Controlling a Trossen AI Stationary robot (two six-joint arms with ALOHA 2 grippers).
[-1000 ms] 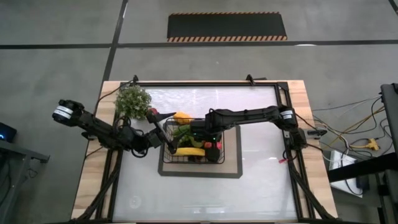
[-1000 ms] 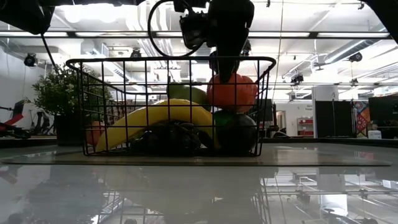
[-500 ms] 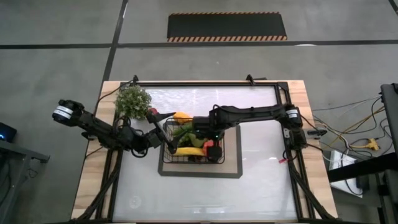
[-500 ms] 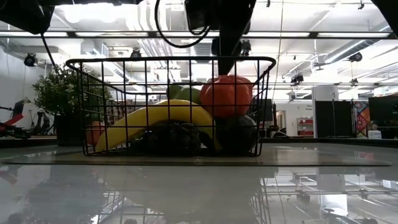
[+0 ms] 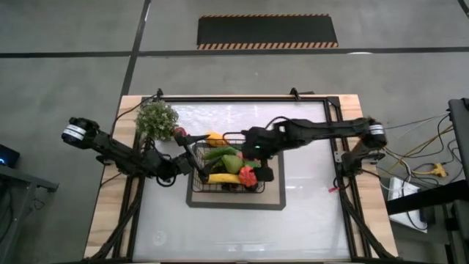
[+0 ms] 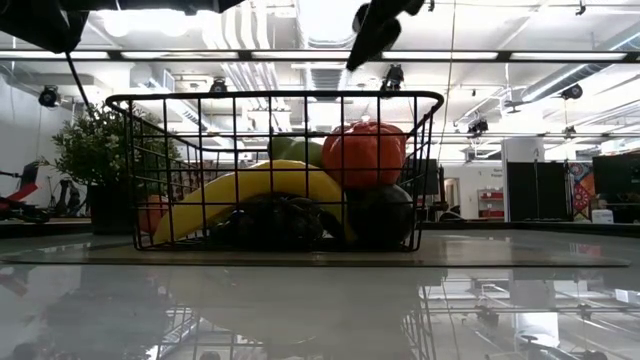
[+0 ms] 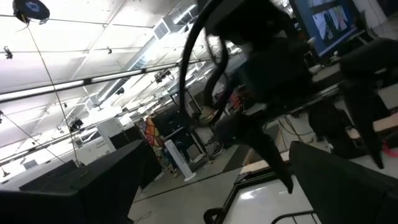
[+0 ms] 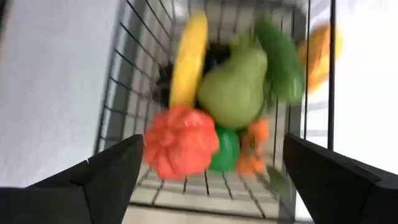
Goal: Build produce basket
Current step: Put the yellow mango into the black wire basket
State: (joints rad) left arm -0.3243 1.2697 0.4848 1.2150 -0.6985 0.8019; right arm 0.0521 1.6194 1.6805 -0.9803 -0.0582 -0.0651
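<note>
The basket [image 5: 227,170] sits on a mat on the bench [image 5: 308,220], loaded with produce: a banana [image 8: 188,53], a pear [image 8: 235,87], a cucumber [image 8: 278,57] and a red tomato [image 8: 181,140] perched on top of the heap. The right tool [image 5: 258,150] hangs over the basket's right side, fingers spread and empty. The left tool [image 5: 187,152] waits at the basket's left edge, also spread, gripping nothing. An orange piece [image 5: 215,137] lies just outside the basket's far rim. The tomato looks unsteady; a nudge from either arm could roll it off, and a careless reach could shove the basket.
</note>
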